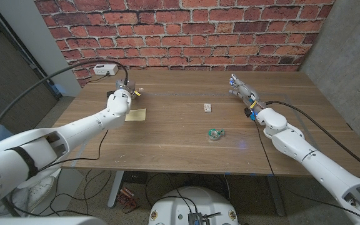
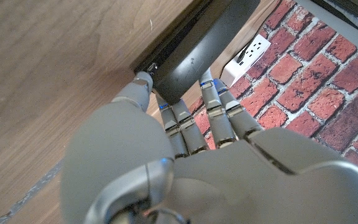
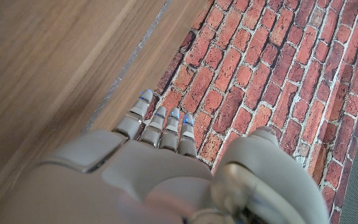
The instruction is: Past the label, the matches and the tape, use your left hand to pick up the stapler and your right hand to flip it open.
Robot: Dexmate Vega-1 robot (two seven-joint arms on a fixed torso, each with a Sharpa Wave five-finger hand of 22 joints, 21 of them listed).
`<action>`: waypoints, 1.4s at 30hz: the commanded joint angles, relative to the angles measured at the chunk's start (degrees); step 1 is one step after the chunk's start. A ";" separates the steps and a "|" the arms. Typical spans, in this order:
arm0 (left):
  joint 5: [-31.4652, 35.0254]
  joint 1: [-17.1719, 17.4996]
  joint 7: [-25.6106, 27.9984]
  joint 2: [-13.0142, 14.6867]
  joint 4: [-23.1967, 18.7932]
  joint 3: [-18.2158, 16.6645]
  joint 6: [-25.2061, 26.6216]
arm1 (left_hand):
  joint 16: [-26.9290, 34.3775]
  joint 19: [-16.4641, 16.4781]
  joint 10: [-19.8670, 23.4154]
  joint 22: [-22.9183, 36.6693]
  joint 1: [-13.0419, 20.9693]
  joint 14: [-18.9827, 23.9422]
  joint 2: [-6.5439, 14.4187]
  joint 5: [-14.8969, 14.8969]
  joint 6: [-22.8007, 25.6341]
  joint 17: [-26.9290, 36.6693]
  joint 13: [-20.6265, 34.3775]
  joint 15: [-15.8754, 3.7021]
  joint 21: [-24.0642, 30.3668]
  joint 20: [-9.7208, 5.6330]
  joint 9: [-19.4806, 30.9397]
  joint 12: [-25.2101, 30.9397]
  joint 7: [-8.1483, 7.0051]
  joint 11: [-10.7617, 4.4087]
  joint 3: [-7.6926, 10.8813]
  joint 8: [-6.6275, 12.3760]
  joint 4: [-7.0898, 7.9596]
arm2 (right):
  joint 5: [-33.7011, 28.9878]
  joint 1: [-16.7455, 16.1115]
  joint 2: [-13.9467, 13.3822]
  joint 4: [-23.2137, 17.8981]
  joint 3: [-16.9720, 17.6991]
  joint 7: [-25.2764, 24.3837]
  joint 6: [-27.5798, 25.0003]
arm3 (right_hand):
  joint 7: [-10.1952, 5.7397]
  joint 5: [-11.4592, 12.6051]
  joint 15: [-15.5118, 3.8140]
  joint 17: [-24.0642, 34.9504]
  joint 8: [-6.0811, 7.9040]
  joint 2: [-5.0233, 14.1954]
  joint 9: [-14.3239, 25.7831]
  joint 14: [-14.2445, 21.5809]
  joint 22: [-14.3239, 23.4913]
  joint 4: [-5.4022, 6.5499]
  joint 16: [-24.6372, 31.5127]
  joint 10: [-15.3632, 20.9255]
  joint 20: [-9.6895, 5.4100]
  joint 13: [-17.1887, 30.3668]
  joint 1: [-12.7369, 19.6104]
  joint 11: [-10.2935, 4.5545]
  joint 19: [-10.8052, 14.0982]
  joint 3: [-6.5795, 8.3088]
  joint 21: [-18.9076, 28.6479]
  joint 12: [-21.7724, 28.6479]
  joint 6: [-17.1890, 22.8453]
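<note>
The left hand (image 1: 122,95) is out at the far left part of the wooden table (image 1: 186,140), and from its wrist camera the fingers (image 2: 179,121) are wrapped around the dark body of the stapler (image 2: 194,53), thumb on one side and the rest curled over the other. From the head camera the stapler (image 1: 125,84) is mostly hidden behind that hand, just a dark bit poking out past it, close to the far left edge of the table. Whether it is off the surface or touching it I cannot tell.

Just on the near side of the hand lies a pale yellow label (image 1: 135,114), flat on the wood. Toward the middle of the table sits a small box of matches (image 1: 207,107), and nearer still, a little to the right of that, a small roll of tape (image 1: 215,134) with a greenish tint. These three are well apart from each other.

The right hand (image 1: 242,90) is over the far right part of the table, well away from the stapler. Its fingers (image 3: 157,121) are stretched out fairly straight, side by side, with nothing in them.

Beyond the table's far left corner a white power strip (image 1: 104,69) sits against the brick wall (image 1: 186,31), with a dark cable running off it.
</note>
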 commanded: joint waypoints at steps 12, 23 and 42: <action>-2.66 6.71 23.27 1.24 -1.61 -6.42 -5.42 | -0.90 2.03 5.90 0.52 6.94 15.04 2.95 -0.71 7.69 4.71 0.99 -17.25 2.18 -4.63 -0.38 0.09 -0.28 -1.92 0.07 2.65 -1.28 | 0.82 -1.30 -0.34 -0.54 0.72 0.00 0.96 | -0.01 -0.10 -1.40 0.05 0.05 -0.13 0.10 -0.14 -0.04 0.04 0.24 -0.20 -0.05 0.06 0.14 0.09 -0.24 0.22 -0.13 0.10 -0.31; -4.58 9.16 30.84 1.42 -2.87 -9.41 -7.26 | -1.69 2.49 7.66 0.71 7.94 16.08 2.50 -0.93 9.13 3.57 0.02 -17.26 3.05 -4.73 -0.99 -0.21 0.56 -1.75 -0.36 2.85 -1.66 | 1.04 -2.01 -0.71 -1.38 1.16 -0.25 1.12 | -0.09 -0.11 -1.46 0.06 0.04 -0.12 0.10 -0.11 -0.04 0.05 0.26 -0.19 -0.03 0.06 0.12 -0.12 -0.23 0.26 -0.12 0.11 -0.33; -8.52 10.95 42.08 0.02 -2.25 -13.31 -11.00 | -3.03 3.88 10.54 1.12 10.52 20.33 1.59 -0.91 11.10 0.66 -2.48 -17.27 5.80 -6.08 -3.04 -1.52 0.78 -0.37 -2.34 2.14 -1.79 | 1.16 -2.13 -0.30 -1.12 1.36 -0.62 1.58 | -0.05 -0.12 -1.45 0.06 0.04 -0.03 0.10 -0.06 -0.05 0.03 0.28 -0.26 -0.07 0.05 0.15 -0.19 -0.21 0.40 -0.12 0.08 -0.32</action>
